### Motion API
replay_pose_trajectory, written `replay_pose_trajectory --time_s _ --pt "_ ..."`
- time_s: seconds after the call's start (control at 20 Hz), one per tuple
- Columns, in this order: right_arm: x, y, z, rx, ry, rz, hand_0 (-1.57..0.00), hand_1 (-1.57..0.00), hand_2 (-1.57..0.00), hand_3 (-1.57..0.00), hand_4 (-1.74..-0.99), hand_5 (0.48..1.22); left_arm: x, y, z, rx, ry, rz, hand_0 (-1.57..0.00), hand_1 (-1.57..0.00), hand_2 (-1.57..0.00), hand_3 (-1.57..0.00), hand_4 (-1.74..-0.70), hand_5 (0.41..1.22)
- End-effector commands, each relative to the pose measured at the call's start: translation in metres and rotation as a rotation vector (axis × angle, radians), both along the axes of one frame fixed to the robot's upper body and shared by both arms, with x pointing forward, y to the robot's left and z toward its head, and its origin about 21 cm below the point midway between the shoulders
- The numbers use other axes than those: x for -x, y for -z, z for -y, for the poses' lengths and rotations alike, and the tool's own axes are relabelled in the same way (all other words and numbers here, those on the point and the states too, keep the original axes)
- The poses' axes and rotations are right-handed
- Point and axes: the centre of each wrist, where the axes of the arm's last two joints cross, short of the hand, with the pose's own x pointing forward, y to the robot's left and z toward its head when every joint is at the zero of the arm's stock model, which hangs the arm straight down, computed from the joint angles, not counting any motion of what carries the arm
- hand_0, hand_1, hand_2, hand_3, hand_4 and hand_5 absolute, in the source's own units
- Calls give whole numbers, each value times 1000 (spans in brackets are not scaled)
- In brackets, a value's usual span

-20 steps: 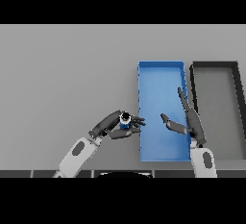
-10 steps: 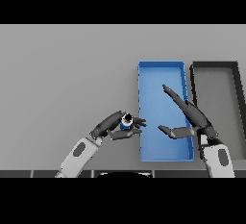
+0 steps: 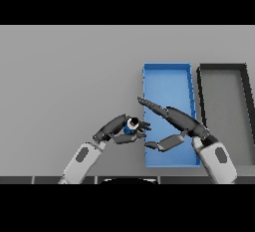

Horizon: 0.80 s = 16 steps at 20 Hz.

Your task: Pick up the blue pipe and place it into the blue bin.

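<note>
Blue is the colour to watch here: the little blue pipe sits inside your left robot hand, with the fingers curled round it. So that robot hand is closed on the pipe, and the pipe looks lifted off the grey table, though you cannot be sure from this one view.

You see the pipe mostly end-on, as a small white ring round a dark hole, with blue below it. That means you cannot really tell which way its long side points.

The blue bin lies just to the right of your left robot hand. Its near left wall is very close to the fingertips, almost beside them. The pipe is not over the bin yet; it is a little way outside that left wall.

Your right robot hand is over the bin, just to the right of the left one. Its fingers are straight and stretched out, pointing toward the pipe, with the thumb hanging lower. It holds nothing. It is close to the pipe, but the left robot hand is the one that has it.

A dark bin stands further right, past the blue one. You likely need to carry the pipe a short way right, over the blue wall.
</note>
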Motion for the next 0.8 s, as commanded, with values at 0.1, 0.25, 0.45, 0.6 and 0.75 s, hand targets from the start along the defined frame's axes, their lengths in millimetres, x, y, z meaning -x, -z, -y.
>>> replay_pose_trajectory --time_s 0.1,0.25,0.45,0.6,0.75 --pt "-5 -4 -22 44 -62 2 1 1 1 1 -1209 517 -2 -3 2 7 10 2 -1571 -1571 -1571 -1571 -1473 1221" --pt "-14 -5 -39 64 -117 -3 1 1 1 1 -1192 514 -3 0 2 21 29 -12 -1571 -1571 -1571 -1571 -1476 1221" --pt "-25 -6 -58 86 -165 -21 1 -9 -20 1 -1214 511 -4 1 2 28 56 -22 -1571 -1571 -1571 -1571 -1454 1221" --pt "-32 -7 -70 94 -207 -41 -166 -241 -249 -143 -1255 519 -6 2 1 24 41 -32 -1571 -1571 -1571 -1571 -1515 1221" --pt "-33 -5 -80 121 -215 -32 -818 -836 -840 -662 -1446 527 -6 5 -3 -1 27 -63 -1571 -1571 -1537 -1163 -1625 1221"
